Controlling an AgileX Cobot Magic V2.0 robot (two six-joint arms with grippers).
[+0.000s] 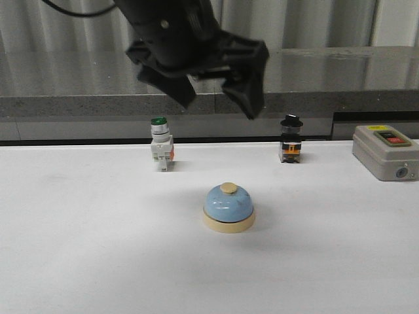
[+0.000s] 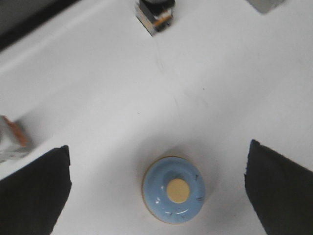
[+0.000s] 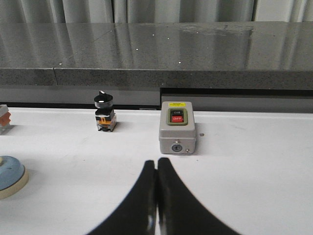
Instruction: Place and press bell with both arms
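Now | bell: glossy blue dome, cream base | left gripper: spread wide above | right gripper: fingers together

The bell sits on the table, with the pushbutton switch behind-left and the knob switch behind-right.

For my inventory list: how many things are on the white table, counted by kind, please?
Call bell: 1
Green-capped pushbutton switch: 1
Black-knob selector switch: 1
Grey box with red button: 1
Total: 4
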